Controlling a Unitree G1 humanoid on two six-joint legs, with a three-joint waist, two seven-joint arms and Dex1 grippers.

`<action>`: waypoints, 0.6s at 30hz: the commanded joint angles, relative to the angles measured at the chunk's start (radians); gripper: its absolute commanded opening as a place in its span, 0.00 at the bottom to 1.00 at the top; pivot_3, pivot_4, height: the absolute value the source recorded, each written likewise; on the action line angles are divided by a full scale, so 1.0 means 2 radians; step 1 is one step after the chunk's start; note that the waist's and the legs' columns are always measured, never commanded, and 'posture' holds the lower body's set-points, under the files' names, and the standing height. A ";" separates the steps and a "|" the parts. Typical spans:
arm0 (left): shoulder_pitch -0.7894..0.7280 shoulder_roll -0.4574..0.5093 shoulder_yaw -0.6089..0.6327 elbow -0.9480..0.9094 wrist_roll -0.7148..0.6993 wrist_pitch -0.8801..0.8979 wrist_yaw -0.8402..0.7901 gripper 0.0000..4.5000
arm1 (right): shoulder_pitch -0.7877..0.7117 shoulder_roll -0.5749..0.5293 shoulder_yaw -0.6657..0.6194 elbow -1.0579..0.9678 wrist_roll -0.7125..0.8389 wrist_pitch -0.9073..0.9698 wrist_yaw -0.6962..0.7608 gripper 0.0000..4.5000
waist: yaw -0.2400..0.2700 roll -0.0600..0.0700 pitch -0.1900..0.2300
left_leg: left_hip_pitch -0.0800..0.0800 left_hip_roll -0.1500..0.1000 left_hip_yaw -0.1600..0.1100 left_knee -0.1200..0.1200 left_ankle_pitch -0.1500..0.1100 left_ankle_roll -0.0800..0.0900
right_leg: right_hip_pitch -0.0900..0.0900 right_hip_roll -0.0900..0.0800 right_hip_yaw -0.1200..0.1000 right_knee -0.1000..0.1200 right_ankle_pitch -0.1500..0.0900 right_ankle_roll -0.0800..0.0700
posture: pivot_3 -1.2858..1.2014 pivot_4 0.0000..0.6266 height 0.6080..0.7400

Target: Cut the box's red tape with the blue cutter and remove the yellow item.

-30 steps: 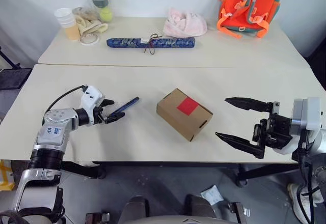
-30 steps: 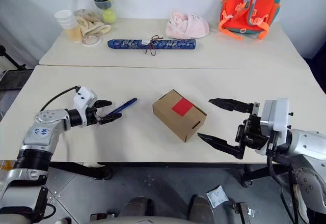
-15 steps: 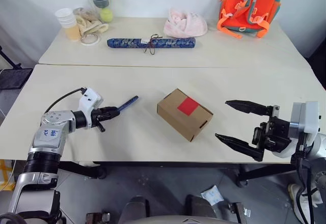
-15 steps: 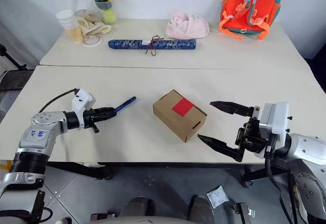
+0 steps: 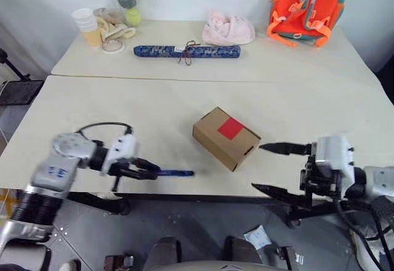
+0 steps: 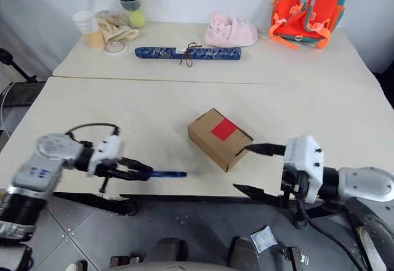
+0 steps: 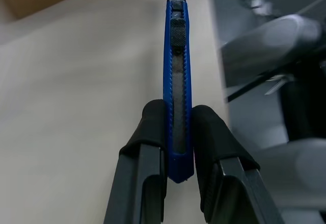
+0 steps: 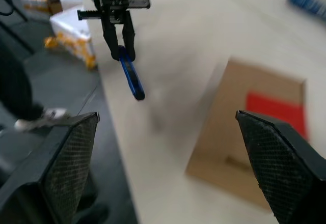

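The left gripper [image 5: 149, 172] is clenching the blue cutter [image 5: 175, 173] by its rear end, near the front edge of the table [image 5: 154, 117]; in the left wrist view the two black fingers [image 7: 153, 132] are pressing on either side of the blue cutter's handle, and its dark slider is facing the camera. The blue cutter is lying roughly level, with its free end pointing toward the box [image 5: 225, 138]. The box is sitting closed on the table, a little right of centre and turned at an angle, well apart from the blue cutter's tip. The red tape [image 5: 231, 128] is lying flat across the box's top. The right gripper [image 5: 277, 169] is standing released, its two fingers spread wide; one finger is reaching just beside the box's near right corner, the other is hanging past the table's front edge. On the far table, a long dark-blue patterned roll [image 5: 186, 50], a pink cloth [image 5: 229, 29], an orange backpack [image 5: 309, 6], stacked balls [image 5: 128, 0] and paper cups [image 5: 87, 26] are resting.
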State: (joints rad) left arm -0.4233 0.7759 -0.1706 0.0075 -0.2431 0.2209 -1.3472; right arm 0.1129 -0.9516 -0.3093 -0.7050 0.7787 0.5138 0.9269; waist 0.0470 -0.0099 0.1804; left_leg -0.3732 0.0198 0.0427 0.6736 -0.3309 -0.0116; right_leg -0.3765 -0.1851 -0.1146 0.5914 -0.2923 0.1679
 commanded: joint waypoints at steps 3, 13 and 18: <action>-0.046 -0.086 -0.084 -0.048 0.056 0.052 0.071 0.10 | 0.022 -0.017 0.028 -0.002 -0.052 0.004 0.003 0.71 | 0.003 0.000 0.000 | -0.001 0.000 0.000 0.003 -0.001 0.001 | 0.000 0.000 0.000 0.000 0.000 0.000 | 0.52 0.24 1.00; -0.071 -0.114 -0.147 -0.070 0.103 0.150 0.111 0.10 | -0.043 0.005 0.154 0.021 -0.150 0.015 -0.040 0.01 | -0.008 0.000 0.000 | -0.001 0.000 0.000 0.003 -0.001 0.001 | 0.000 0.000 0.000 0.000 0.000 0.000 | 0.52 0.24 1.00; -0.083 -0.114 -0.155 -0.084 0.102 0.188 0.117 0.10 | -0.084 0.030 0.200 0.044 -0.187 0.029 -0.065 0.01 | -0.003 0.000 0.000 | -0.001 0.000 0.000 0.004 -0.001 0.001 | 0.001 0.000 0.000 0.000 0.000 0.000 | 0.52 0.24 1.00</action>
State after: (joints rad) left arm -0.5827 0.5456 -0.4588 -0.1484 -0.0669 0.5650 -1.1311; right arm -0.0351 -0.9025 0.0833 -0.6147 0.4234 0.5663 0.8156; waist 0.0401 -0.0101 0.1800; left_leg -0.3757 0.0200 0.0417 0.6819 -0.3328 -0.0098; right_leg -0.3753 -0.1847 -0.1144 0.5918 -0.2918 0.1686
